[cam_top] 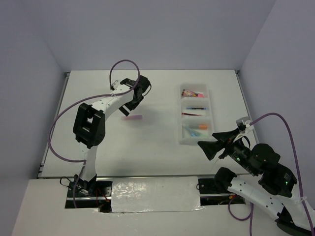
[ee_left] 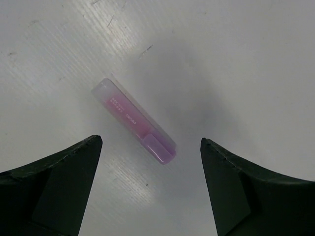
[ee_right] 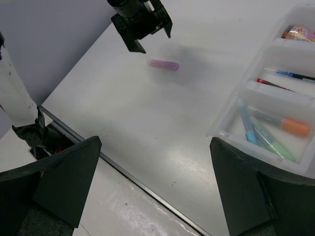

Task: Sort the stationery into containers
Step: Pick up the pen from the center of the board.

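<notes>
Left wrist: your left gripper point(ee_left: 150, 141), fingers wide apart, over lying pastel pink plastic highlighter point(ee_left: 134, 120); right gripper point(ee_right: 155, 141) spread too.

lab test cell | bare white table point(cam_top: 147, 147) | plain enclosing walls point(cam_top: 147, 29)

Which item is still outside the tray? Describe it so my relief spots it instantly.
On the white table, left of the divided tray, look just under the open left gripper. A short pastel pink highlighter lies flat there, alone; the other pens sit inside the tray.
</notes>
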{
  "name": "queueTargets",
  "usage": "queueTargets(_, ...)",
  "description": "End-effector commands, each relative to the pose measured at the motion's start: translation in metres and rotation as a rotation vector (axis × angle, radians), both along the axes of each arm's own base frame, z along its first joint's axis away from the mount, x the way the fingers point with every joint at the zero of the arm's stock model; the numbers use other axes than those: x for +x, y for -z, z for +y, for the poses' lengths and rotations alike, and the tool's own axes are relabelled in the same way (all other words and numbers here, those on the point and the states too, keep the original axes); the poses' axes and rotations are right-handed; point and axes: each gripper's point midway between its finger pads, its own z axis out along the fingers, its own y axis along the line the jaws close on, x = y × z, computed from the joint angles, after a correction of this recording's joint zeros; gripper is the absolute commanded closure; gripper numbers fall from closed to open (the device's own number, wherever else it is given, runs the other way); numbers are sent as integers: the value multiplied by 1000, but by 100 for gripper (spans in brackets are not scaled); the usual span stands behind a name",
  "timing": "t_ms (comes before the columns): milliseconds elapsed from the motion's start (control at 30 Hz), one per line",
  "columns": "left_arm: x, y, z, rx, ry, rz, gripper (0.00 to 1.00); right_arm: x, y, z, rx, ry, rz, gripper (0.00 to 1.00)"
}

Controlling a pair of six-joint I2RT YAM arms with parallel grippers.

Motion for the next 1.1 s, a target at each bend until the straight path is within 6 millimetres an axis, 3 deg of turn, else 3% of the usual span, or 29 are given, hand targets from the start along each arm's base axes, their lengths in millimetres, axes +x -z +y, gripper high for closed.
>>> queueTargets(0, -15, 25, 3, -21, -98, 87, 6, 2, -3, 2, 3, 0, -1, 0)
queueTargets(133, -20, 57, 4, -53, -102, 145, 10, 3, 0, 3, -14, 1, 6, 0)
queueTargets(267, -28, 76, 1, -71, -88, 178, 15, 3, 1, 3, -14, 3, 3, 0)
queueTargets(367, -32, 96, -2, -84, -71, 201, 26, 4, 1, 5, -12, -2, 5, 0)
queueTargets(467, -36, 111, -4, -96, -57, 223, 45, 3, 2, 6, -16, -10, 13, 0)
queueTargets(500, -36, 114, -5, -100, -40, 221, 55, 3, 0, 5, -11, -8, 9, 0)
queueTargets(600, -40, 112, -8, -116, -21, 219, 78, 2, -3, 1, -6, 2, 1, 0)
queueTargets(667, -42, 100, -15, -136, 9, 180, 86, 2, -5, -2, -5, 11, -4, 0)
queueTargets(700, -42, 94, -19, -146, 26, 158, 94, 2, -5, -2, -5, 16, -4, 0)
queueTargets(800, -39, 56, -50, -184, 120, 26, 100, 4, -4, -4, -12, 26, -4, 0)
queueTargets(833, -44, 36, -73, -194, 186, -31, 100, 4, -5, -4, -13, 28, -3, 0)
queueTargets(900, -37, 6, -100, -183, 267, -139, 100, 5, -6, -6, -18, 39, -3, 0)
queueTargets(933, -47, -5, -124, -188, 331, -168, 100, 5, -5, -8, -25, 46, 1, 0)
queueTargets(1067, -37, -57, -200, -155, 650, -402, 100, 2, -13, -15, 1, 60, -12, 0)
